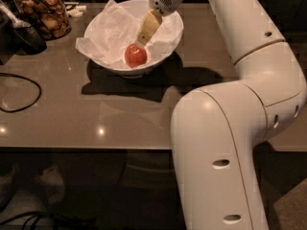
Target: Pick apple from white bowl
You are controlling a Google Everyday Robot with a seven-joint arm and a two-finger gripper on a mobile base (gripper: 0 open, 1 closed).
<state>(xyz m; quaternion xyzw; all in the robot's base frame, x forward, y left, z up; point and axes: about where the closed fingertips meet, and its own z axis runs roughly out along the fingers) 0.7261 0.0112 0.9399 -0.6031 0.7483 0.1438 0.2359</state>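
The white bowl [169, 46], lined with crumpled white paper that sticks out past its rim, stands at the back of the grey table. The small red-orange apple [135, 55] lies in its near part. My gripper [144, 38] reaches down into the bowl from the upper right. Its pale yellow finger [149, 27] points down and ends right above the apple's top, touching it or nearly so. Only one finger shows clearly.
A glass jar of brown snacks [43, 12] stands at the back left, with a dark object [24, 35] beside it. A black cable [19, 92] loops on the table's left. My large white arm [230, 128] fills the right side. The table's front edge [86, 148] runs across the middle.
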